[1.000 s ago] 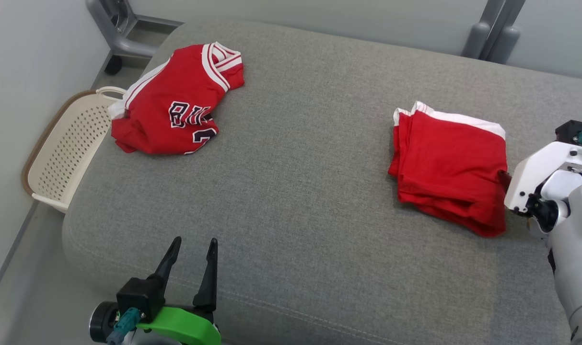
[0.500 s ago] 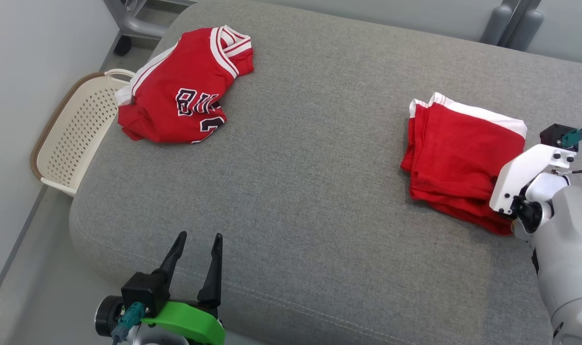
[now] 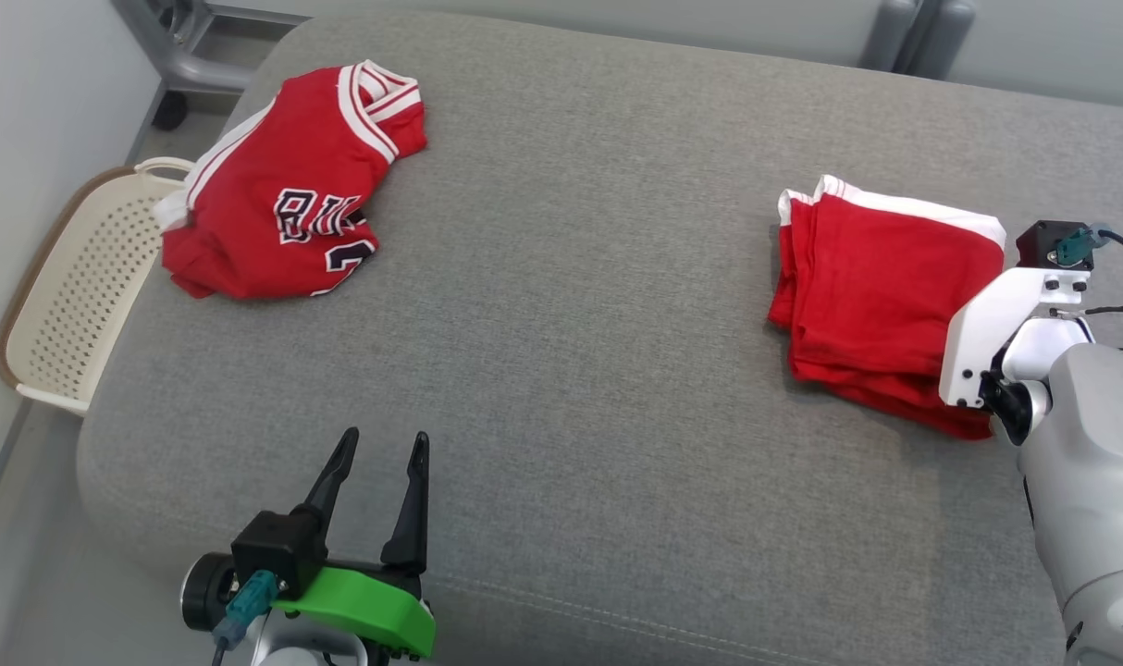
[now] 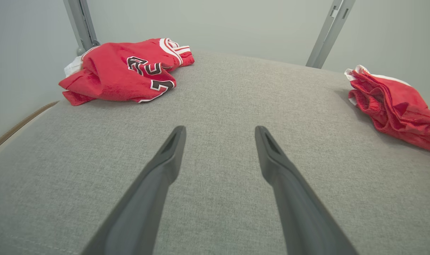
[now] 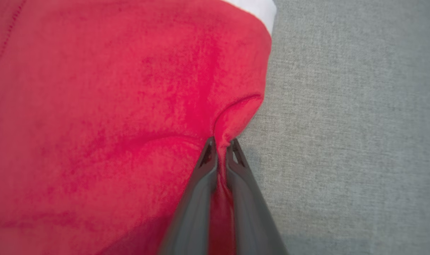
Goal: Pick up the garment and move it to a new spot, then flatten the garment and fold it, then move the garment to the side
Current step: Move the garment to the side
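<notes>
Status: my right pincer (image 5: 220, 144) is clamping the folded garment (image 3: 885, 296) for the side move; left pincer (image 3: 386, 435) is idling apart.

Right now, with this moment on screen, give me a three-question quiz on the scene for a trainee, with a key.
1. True or false: the right gripper is pinched shut on an edge of the folded red garment.
2. The left gripper is: A) open, holding nothing; B) shut on cloth; C) shut, empty.
3. What stands beside the grey cushion, next to the crumpled jersey?
Key: 1 true; 2 A; 3 a cream perforated basket.
</notes>
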### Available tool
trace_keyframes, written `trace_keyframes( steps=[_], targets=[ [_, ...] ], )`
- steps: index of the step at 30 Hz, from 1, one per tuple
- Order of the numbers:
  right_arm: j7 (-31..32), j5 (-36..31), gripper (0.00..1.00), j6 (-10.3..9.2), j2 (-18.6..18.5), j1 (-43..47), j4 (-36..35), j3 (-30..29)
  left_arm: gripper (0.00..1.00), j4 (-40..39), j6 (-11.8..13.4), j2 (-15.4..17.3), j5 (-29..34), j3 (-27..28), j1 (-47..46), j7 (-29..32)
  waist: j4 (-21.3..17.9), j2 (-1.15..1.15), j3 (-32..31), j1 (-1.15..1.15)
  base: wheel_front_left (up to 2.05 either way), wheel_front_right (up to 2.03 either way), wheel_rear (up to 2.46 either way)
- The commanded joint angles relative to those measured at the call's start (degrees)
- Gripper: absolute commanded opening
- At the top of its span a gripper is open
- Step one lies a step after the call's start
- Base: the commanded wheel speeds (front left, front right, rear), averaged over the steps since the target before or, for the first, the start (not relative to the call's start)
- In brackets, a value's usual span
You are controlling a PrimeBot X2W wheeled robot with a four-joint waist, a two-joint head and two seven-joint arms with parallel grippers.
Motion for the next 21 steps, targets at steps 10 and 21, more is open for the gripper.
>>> trace_keyframes(
  steps=[10,21],
  targets=[
    [-3.42,2.31,0.0,-0.1,-5.65,-2.89,-1.8,10.33,1.0,-3.59,0.1,1.78,2.4,-0.41,-3.62,0.18,-11.47,0.0,4.31,0.0,0.0,0.0,0.0],
    [-5.37,5.7,0.0,-0.09,-12.08,-7.57,-2.13,22.12,1.0,-12.56,-0.28,4.37,4.85,-2.44,-6.03,3.88,-18.36,0.0,10.11,0.0,0.0,0.0,0.0]
  ],
)
